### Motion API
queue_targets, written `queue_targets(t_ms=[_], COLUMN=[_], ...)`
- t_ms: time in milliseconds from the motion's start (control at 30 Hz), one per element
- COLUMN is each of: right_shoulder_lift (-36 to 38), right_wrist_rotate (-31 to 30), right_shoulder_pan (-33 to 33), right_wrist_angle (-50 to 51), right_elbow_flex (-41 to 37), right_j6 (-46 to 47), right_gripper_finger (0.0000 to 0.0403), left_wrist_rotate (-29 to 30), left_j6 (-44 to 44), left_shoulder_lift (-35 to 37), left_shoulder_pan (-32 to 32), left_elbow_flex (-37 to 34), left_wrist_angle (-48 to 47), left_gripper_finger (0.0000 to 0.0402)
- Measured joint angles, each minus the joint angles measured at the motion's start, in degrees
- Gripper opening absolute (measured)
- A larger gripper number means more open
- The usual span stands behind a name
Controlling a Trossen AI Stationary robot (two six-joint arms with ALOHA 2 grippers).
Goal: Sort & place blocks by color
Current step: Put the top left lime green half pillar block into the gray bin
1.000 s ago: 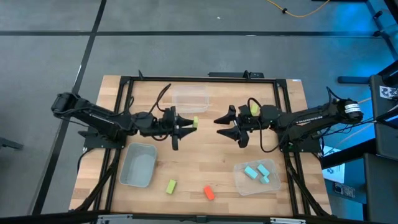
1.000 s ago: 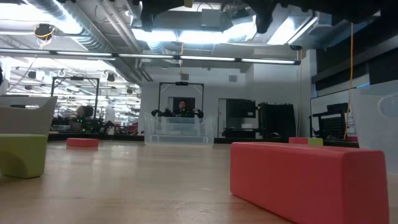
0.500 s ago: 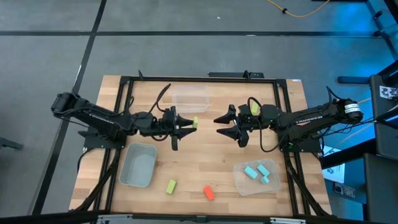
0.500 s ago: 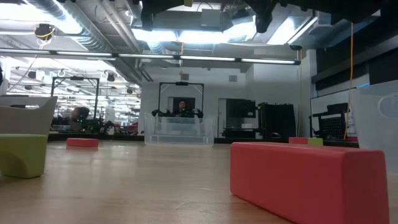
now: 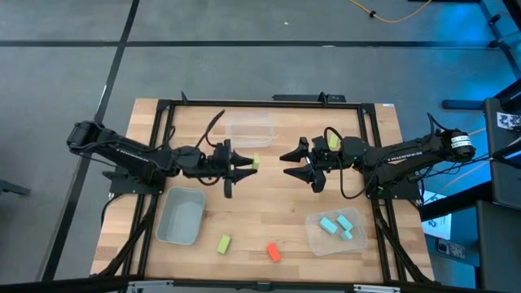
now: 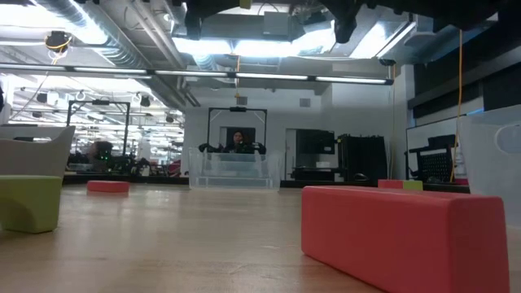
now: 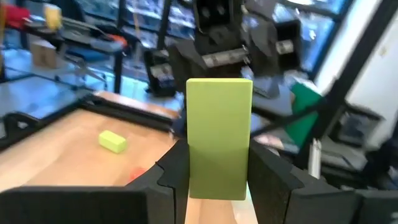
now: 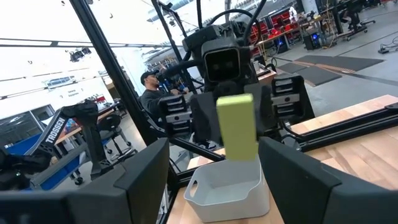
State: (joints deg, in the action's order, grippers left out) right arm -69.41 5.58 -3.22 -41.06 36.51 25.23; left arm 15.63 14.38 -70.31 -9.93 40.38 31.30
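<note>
While my left gripper (image 5: 251,162) pinched a yellow-green block (image 7: 219,134) above the tabletop's (image 5: 269,212) middle, my right gripper (image 5: 288,165) faced it nearby, fingers spread and empty.

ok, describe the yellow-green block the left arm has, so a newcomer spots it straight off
Start at the wooden table and find the clear bin at its far edge. Just in front of that bin the left gripper points toward the right gripper, and the yellow-green block is pinched between its fingers. The other yellow-green blocks lie loose on the wood; this one is held off the table.
</note>
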Motion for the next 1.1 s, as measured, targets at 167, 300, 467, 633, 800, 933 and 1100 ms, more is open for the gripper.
queue_targets(t_ms=[167, 300, 467, 633, 800, 933, 1100], right_shoulder_lift=[0.0, 0.02, 0.02, 0.02, 0.02, 0.02, 0.02], right_wrist_rotate=[0.0, 0.0, 0.0, 0.0, 0.0, 0.0, -0.02], right_shoulder_pan=[0.0, 0.0, -0.02, 0.0, -0.02, 0.0, -0.02], right_wrist_angle=[0.0, 0.04, 0.13, 0.18, 0.22, 0.24, 0.24], right_elbow_flex=[0.0, 0.0, 0.02, 0.02, 0.02, 0.02, 0.02], right_j6=[-0.02, -0.07, -0.09, -0.23, -1.46, -1.67, -1.73], right_gripper_finger=[0.0252, 0.0252, 0.0252, 0.0252, 0.0252, 0.0252, 0.0252], left_wrist_rotate=[-6.79, -12.03, -15.24, -15.35, -13.69, -15.46, -17.68], left_j6=[5.25, 10.94, 19.29, 27.65, 31.47, 26.79, 23.05], left_shoulder_lift=[4.59, 5.76, 5.81, 5.74, 5.76, 5.72, 5.72], left_shoulder_pan=[-0.1, -2.75, -10.8, -21.3, -26.15, -25.09, -22.23], left_elbow_flex=[4.39, 12.63, 18.85, 18.83, 13.87, 7.66, 1.98], left_wrist_angle=[-23.19, -52.91, -75.83, -89.6, -94.07, -93.12, -86.28], left_gripper_finger=[0.0116, 0.0116, 0.0116, 0.0116, 0.0116, 0.0116, 0.0116])
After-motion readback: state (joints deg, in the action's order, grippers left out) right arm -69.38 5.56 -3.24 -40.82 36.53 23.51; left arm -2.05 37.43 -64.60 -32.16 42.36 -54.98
